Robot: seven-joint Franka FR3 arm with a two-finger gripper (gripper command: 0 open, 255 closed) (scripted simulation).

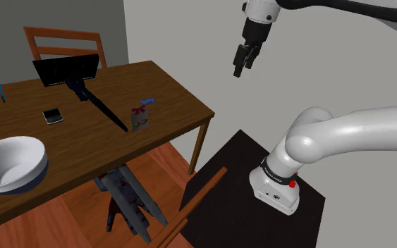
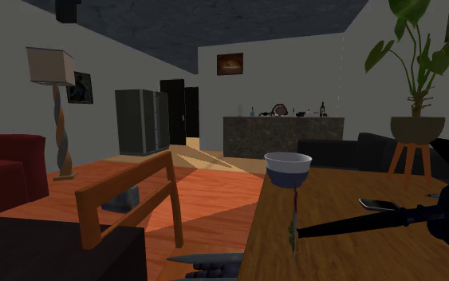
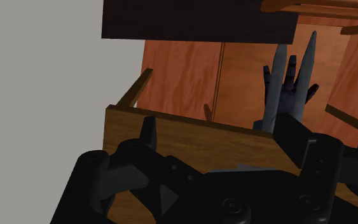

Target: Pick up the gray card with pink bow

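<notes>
The white arm (image 1: 345, 130) starts at its black stand (image 1: 240, 151) at the shoulder view's lower right. It bends up and out of the picture, then comes back along the top edge. Its hand points down and leans a little to that view's left.

The gripper (image 1: 245, 65) hangs high up in front of the grey wall (image 1: 190, 35), just past the far right corner of the brown table (image 1: 175, 91). In the wrist view its two black fingers (image 3: 149, 130) stand apart with nothing between them. Under them are the table's edge and the brown floor (image 3: 190, 70).

The card (image 1: 141, 118) stands up on the table, near the table's edge on the shoulder view's right. It has a small bow (image 1: 146, 103) on top. The card is well apart from the gripper, lower down and to the shoulder view's left. Nothing touches it.

A long black stick (image 1: 99, 107) lies on the table just beside the card. A small phone (image 1: 52, 115) lies further to the shoulder view's left. A big white bowl (image 1: 10, 165) sits at the table's near end.

In the second exterior view the card (image 2: 293, 227) is seen from its thin side, in front of the bowl (image 2: 288, 168).
</notes>
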